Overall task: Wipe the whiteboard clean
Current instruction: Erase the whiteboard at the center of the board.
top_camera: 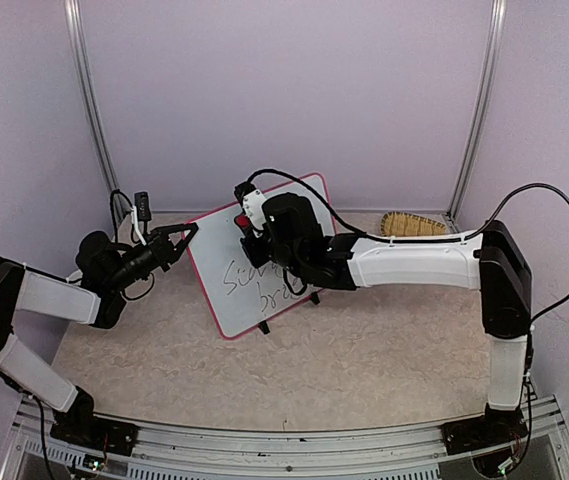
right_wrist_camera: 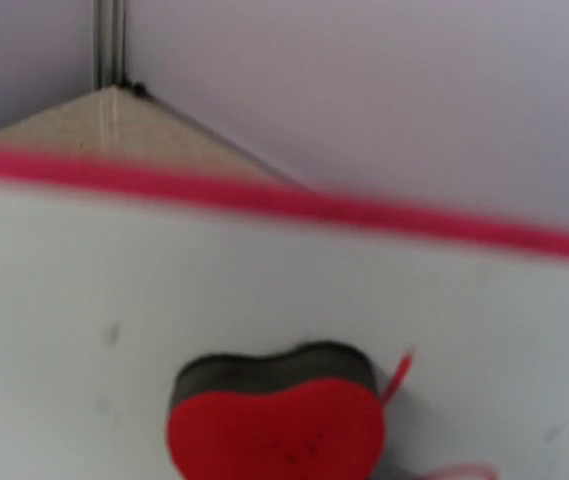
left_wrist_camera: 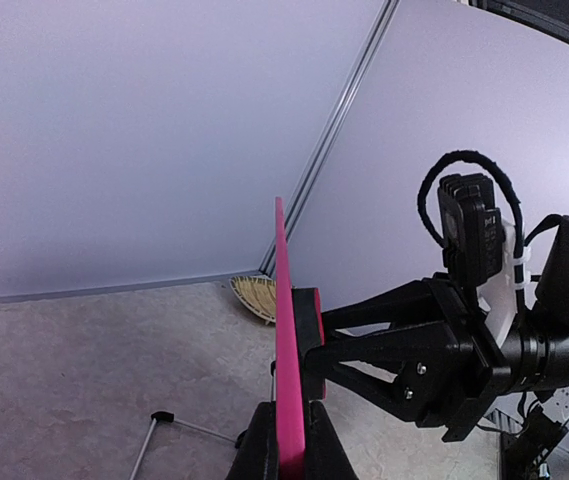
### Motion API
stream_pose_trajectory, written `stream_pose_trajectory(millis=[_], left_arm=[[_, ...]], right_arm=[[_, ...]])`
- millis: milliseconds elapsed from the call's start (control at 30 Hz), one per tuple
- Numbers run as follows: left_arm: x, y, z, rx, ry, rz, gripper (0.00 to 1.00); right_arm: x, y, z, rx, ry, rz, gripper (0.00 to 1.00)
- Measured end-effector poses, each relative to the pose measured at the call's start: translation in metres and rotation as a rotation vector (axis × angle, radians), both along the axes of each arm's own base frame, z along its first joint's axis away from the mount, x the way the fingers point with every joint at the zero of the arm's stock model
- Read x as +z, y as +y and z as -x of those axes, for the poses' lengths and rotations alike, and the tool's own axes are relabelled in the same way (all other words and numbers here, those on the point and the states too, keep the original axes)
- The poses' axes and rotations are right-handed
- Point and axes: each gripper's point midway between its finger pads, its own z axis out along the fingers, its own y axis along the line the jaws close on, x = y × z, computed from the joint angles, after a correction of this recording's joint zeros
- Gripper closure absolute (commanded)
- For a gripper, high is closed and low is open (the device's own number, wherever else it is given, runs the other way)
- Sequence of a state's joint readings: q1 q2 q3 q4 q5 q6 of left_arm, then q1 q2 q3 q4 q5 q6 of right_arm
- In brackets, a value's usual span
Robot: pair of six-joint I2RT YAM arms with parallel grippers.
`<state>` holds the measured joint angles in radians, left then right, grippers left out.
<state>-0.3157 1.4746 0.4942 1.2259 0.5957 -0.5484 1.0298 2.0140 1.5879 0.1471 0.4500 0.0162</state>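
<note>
The whiteboard (top_camera: 284, 215) stands tilted on the table, with a pink-red frame and marker scrawl (top_camera: 259, 280) on its lower half. My left gripper (top_camera: 189, 233) is shut on its upper left edge. In the left wrist view the frame (left_wrist_camera: 285, 300) runs edge-on between my left gripper's (left_wrist_camera: 286, 430) two fingers. My right gripper (top_camera: 247, 226) is shut on a red heart-shaped eraser (right_wrist_camera: 276, 430). The eraser's black felt (left_wrist_camera: 307, 320) lies flat against the board's upper face (right_wrist_camera: 264, 270). The right fingers (left_wrist_camera: 384, 345) reach in from the right.
A woven straw tray (top_camera: 412, 224) lies at the back right by the wall. The board's thin black-tipped feet (top_camera: 264, 327) rest on the tabletop in front of it. Metal posts (top_camera: 476, 110) stand in the enclosure's back corners.
</note>
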Motion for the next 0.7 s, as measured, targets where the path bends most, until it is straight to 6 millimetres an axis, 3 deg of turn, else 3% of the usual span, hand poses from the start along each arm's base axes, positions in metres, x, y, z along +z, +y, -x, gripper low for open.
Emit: stream_pose_trajectory(millis=[167,467,700], left_arm=[[-0.001,0.000,-0.001,0.005,0.004,0.001,1.00],[-0.002,0.001,-0.002,0.012,0.013,0.002,1.00],[-0.002,0.001,-0.002,0.009,0.012,0.001,1.00]], right_arm=[[0.011,0.005,-0.006,-0.001,-0.017,-0.008,0.80],[0.007,0.006,-0.007,-0.002,-0.012,-0.025,0.80],[-0.026,-0.005,0.005,0.013,0.038,-0.022,0.80]])
